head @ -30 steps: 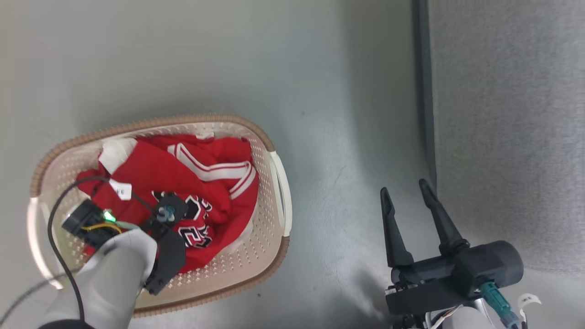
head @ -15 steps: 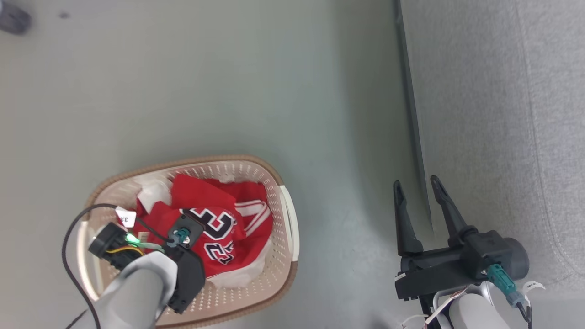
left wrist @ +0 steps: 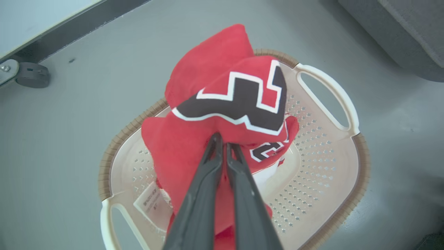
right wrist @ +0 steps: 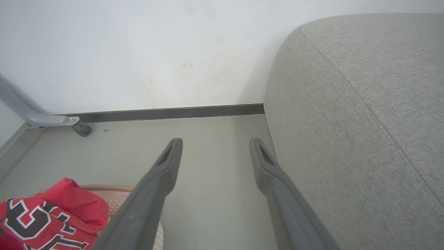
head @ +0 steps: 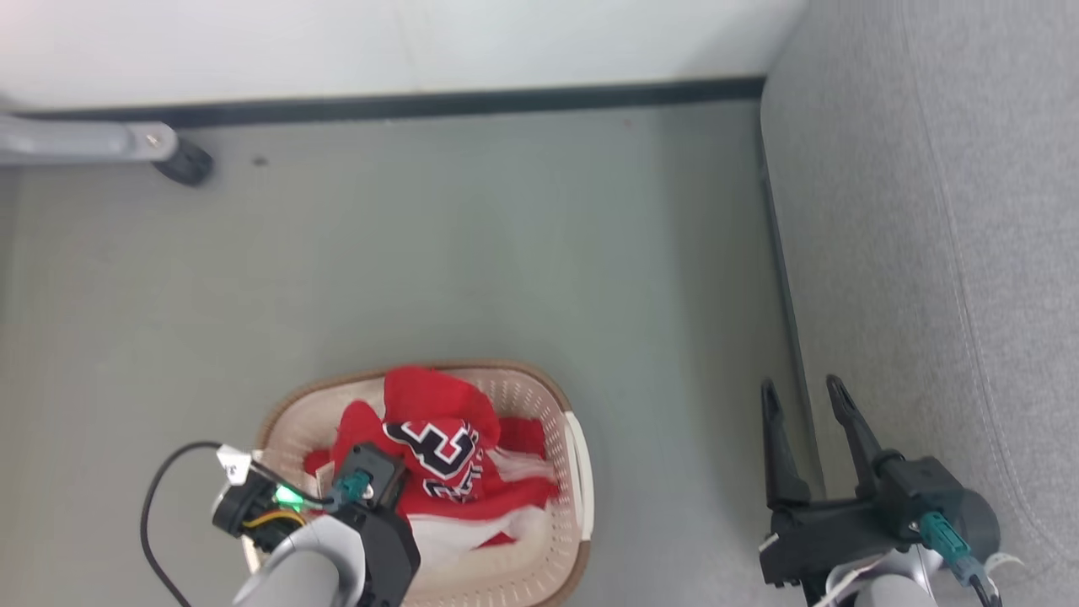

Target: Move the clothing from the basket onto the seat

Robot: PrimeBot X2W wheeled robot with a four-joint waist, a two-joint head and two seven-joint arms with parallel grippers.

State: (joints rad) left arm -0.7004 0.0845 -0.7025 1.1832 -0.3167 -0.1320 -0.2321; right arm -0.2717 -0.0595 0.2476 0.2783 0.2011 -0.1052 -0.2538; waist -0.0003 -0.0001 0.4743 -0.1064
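- Your left gripper [left wrist: 222, 138] is pressing its two fingers together on a fold of the red clothing [left wrist: 225, 83], just under the black-and-white lettering.
- The clothing is bunching up around those fingertips above the basket [left wrist: 360, 163]. Its lower part is trailing down inside the basket, where some white fabric is also showing.
- A white tag [left wrist: 152, 205] is showing against the basket's pale bottom, beside the red cloth.
- The basket is sitting on the grey floor [head: 506, 253], on your left side and well apart from the seat [head: 927, 211].
- Your right gripper [head: 801, 386] is holding its fingers spread wide with nothing between them. It is hovering over the floor just beside the seat's near edge.
- The seat is running along the right of the head view, with its stitched seam showing on the grey weave.
- A dark caster wheel [head: 181, 164] on a grey metal leg is standing by the dark baseboard, far from the basket.
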